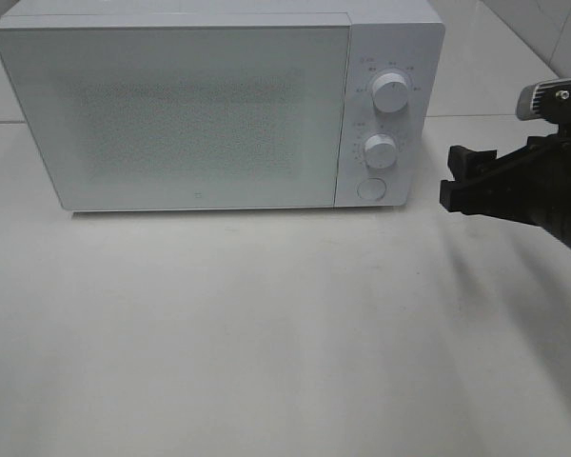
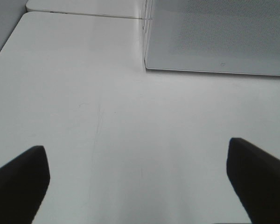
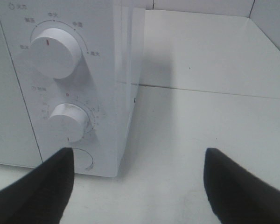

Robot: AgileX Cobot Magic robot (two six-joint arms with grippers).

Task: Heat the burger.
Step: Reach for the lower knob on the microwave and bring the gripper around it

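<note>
Right hand (image 1: pixel 449 178), jaws apart, beside microwave (image 1: pixel 200 114), Chinese dial labels (image 3: pixel 52 15)

The matte black, blocky plastic right gripper (image 1: pixel 454 177) has squared fingers (image 1: pixel 464 157); just above it sits a grey ribbed camera housing (image 1: pixel 550 99). The left gripper (image 2: pixel 137 186) shows plain black wedge-shaped fingers.

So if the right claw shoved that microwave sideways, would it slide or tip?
Tipping looks unlikely: the microwave is a wide, low box sitting flat on the table. That smooth white surface might let it slide under the right claw. Its shell looks rigid.
</note>
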